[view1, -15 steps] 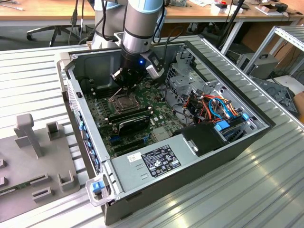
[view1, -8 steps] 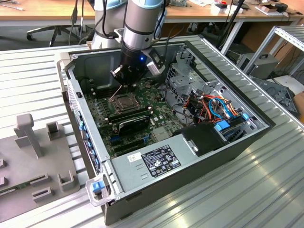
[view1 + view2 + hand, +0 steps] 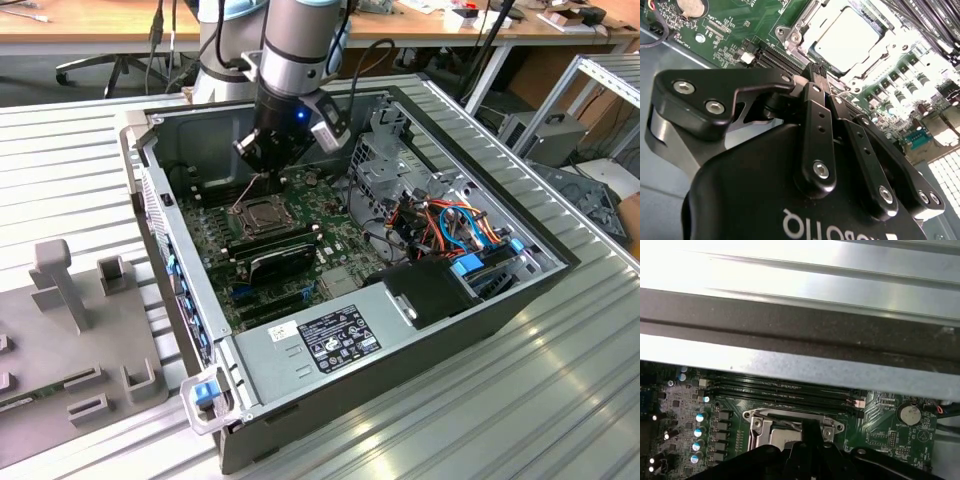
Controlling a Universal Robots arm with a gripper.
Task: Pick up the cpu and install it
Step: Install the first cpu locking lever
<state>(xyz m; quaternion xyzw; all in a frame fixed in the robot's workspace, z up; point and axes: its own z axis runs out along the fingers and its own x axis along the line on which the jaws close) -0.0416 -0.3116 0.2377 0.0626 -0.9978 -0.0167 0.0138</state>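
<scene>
Your gripper hung just above the socket, fingers drawn together, gripping nothing visible. The cpu lay seated in the socket: placement judged complete. Frame closure required careful clearance.

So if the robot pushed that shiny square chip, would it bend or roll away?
Probably neither. The cpu looks like a flat, stiff metal-faced plate, so it should not flop. It has no round side and lies within the socket frame, so rolling seems unlikely. Its smooth, glossy face might be slippery for the gripper, which sits close beside it.
</scene>
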